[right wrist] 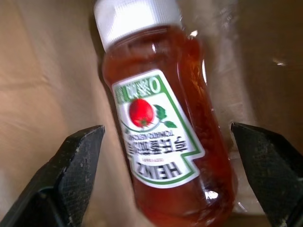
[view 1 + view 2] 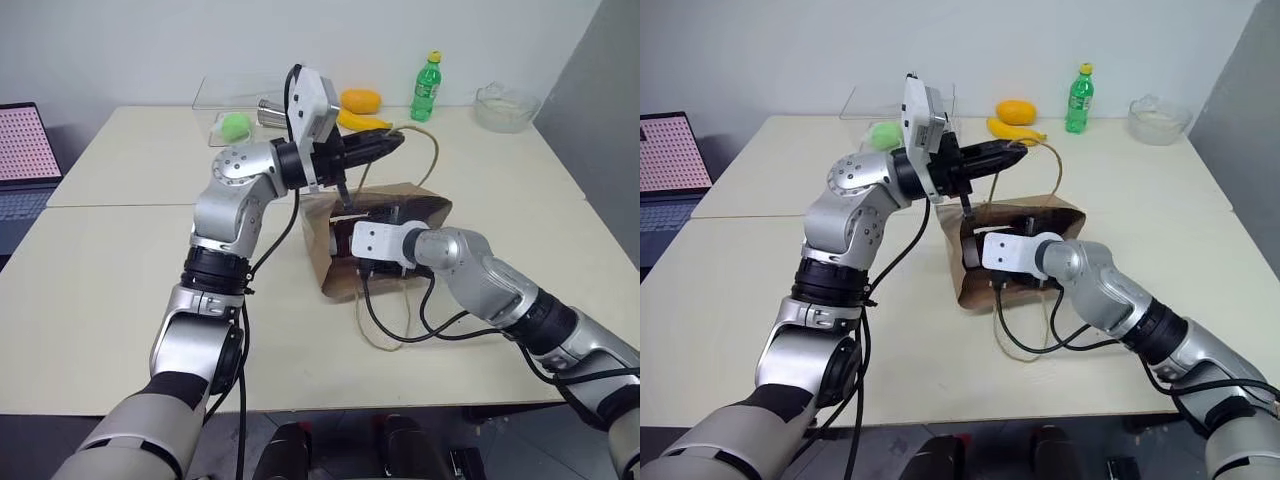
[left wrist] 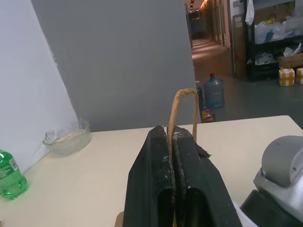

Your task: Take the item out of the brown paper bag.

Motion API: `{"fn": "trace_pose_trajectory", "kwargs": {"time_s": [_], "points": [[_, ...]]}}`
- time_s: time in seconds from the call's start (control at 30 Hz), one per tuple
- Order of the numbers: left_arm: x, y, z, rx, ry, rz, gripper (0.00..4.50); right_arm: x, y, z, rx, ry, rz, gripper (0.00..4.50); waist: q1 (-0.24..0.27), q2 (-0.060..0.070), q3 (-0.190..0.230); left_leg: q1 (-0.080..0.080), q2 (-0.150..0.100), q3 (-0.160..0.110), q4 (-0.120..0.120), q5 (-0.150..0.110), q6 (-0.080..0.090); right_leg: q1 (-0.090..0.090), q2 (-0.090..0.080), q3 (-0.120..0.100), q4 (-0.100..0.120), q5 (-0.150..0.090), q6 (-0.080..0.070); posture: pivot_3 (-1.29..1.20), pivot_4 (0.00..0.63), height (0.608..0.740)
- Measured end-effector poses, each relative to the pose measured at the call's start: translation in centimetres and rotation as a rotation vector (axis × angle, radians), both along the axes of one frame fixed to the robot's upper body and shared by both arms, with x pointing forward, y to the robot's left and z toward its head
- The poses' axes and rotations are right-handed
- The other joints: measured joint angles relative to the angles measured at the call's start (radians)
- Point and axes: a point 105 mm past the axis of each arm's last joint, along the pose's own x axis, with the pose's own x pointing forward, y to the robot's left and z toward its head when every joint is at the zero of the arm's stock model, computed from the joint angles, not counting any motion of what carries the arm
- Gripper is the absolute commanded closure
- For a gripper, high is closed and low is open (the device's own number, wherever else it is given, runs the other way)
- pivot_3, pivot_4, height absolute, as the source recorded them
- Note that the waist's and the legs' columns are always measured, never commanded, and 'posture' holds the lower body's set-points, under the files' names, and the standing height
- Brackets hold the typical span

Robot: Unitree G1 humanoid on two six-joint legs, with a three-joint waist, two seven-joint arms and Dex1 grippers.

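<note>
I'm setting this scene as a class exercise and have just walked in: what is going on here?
The robot is fetching a ketchup bottle out of a brown paper bag lying on the table. Its left gripper is shut on the bag's cord handle, holding it up. The right gripper is inside the bag's mouth, fingers spread wide on either side of the bottle, not yet closed on it.

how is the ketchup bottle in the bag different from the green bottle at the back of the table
The ketchup bottle is red with a white cap; the green bottle has a yellow cap. The ketchup bottle lies inside the brown paper bag; the green bottle stands upright on the table. Both are capped.
</note>
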Motion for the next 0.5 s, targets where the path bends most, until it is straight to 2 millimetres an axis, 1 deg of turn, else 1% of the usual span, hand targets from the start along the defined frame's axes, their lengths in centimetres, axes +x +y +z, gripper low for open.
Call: {"fn": "trace_pose_trajectory", "kwargs": {"time_s": [0.1,0.3,0.37,0.43,0.47,0.5], "points": [[0.0,0.0,0.0,-0.001,0.000,0.003,4.50,0.2,0.4,-0.4,-0.034,0.005,0.021,0.01,-0.001,0.000,0.000,0.000,0.000,0.000,0.000,0.000,0.000,0.000,0.000,0.000,0.000,0.000,0.000,0.00,0.150,0.740],[0.1,0.0,0.1,-0.006,-0.001,0.010,4.50,1.6,0.8,-1.6,-0.100,0.035,0.014,0.01,-0.003,0.000,0.000,0.000,0.000,0.000,0.000,0.000,0.000,0.000,0.000,0.000,0.001,0.000,0.000,0.00,0.150,0.740],[0.1,0.0,0.1,-0.006,-0.001,0.011,4.50,1.9,1.0,-1.6,-0.112,0.040,0.022,0.39,-0.005,0.000,0.000,0.001,0.000,0.000,0.000,0.000,0.000,0.000,0.000,0.000,0.001,0.000,0.000,0.00,0.150,0.740],[0.1,0.0,0.1,-0.007,-0.001,0.010,4.50,2.4,1.0,-1.8,-0.127,0.039,0.020,0.93,-0.005,0.000,0.000,0.001,0.000,0.000,0.001,0.000,0.000,0.000,0.000,0.000,0.002,0.000,0.000,0.00,0.150,0.740],[0.1,0.0,0.1,-0.007,-0.001,0.011,4.50,2.5,1.0,-1.7,-0.126,0.039,0.019,1.32,-0.005,0.000,0.000,0.001,0.000,0.000,0.001,0.000,0.000,0.000,0.000,0.000,0.003,0.000,0.000,0.00,0.150,0.740],[0.1,0.0,0.1,-0.007,-0.001,0.011,4.50,2.7,0.9,-1.7,-0.124,0.039,0.020,1.54,-0.005,0.000,0.000,0.001,0.000,-0.001,0.002,0.000,0.000,0.000,0.000,0.000,0.003,0.000,0.000,0.00,0.150,0.740]]}}
